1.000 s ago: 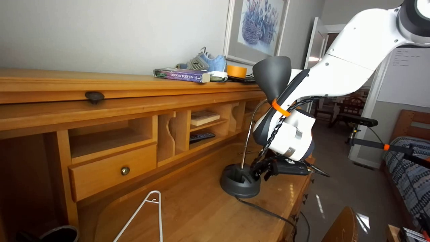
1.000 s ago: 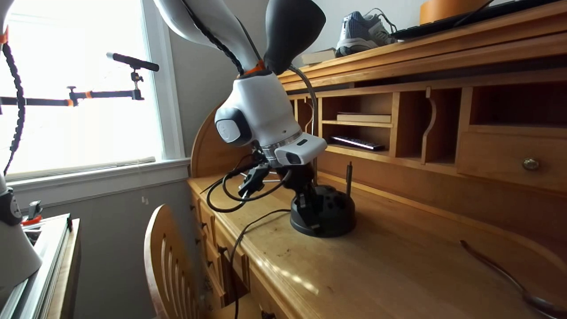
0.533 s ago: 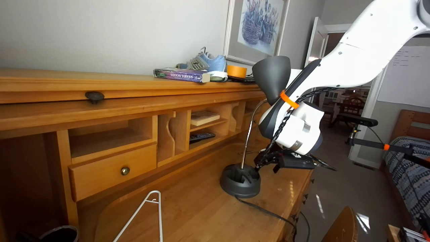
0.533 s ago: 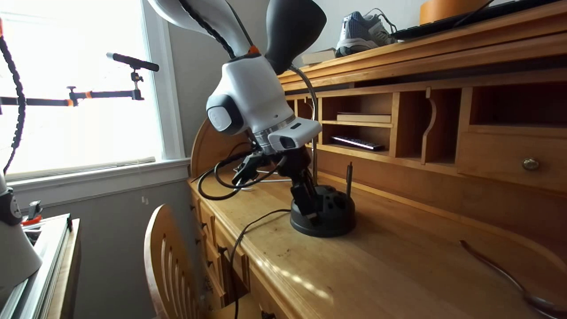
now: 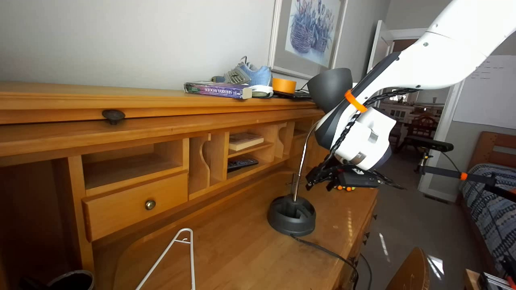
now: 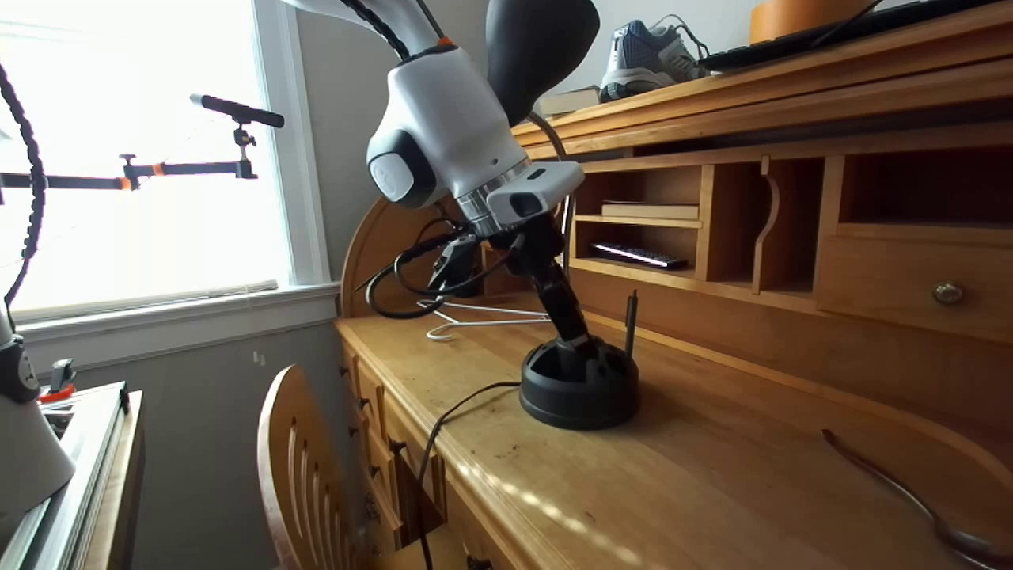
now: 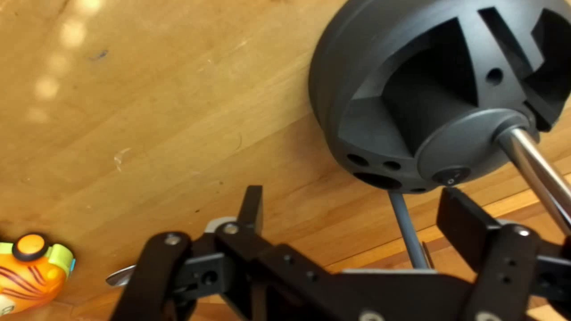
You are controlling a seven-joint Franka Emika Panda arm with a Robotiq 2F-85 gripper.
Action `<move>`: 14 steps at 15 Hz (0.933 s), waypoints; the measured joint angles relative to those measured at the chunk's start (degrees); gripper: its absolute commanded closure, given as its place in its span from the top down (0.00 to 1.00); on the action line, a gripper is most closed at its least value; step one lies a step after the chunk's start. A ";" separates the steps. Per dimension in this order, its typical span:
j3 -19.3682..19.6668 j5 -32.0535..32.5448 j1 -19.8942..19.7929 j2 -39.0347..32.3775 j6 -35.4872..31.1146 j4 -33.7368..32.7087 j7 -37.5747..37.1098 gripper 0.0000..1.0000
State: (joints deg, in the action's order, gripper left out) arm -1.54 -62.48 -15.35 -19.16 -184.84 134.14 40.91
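A: What's changed?
B: The gripper [image 7: 351, 200] rises! And the lamp [image 7: 439, 96] has crept sideways a touch; it sits upper right in the wrist view.
A: Anything caught?
B: Nothing: fingers [image 7: 254, 207] wide apart, the pen [image 7: 408, 232] showing beyond the gap between them. So the lamp looks ungripped, I'd say; whether the arm [image 5: 419, 68] brushes it, I can't tell.
A: Toy [image 7: 29, 278] at lower left. Any lettering?
B: In an exterior view, upper middle, the purple book [image 5: 219, 90] seems to read SHERRYL WOODS, upside down. The lamp's switch [image 7: 451, 176] shows a small O.
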 measured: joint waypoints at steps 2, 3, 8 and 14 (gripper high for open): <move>-0.91 0.00 -0.77 0.96 0.00 0.00 1.31 1.00; -1.27 0.00 -1.06 1.34 0.00 0.00 1.90 1.00; -0.87 0.26 -1.53 1.75 -0.47 0.10 4.17 1.00; -1.60 3.22 -3.93 2.22 2.06 0.77 13.57 1.00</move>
State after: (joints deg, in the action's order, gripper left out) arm -3.13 -59.25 -19.28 -16.95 -182.78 134.90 54.49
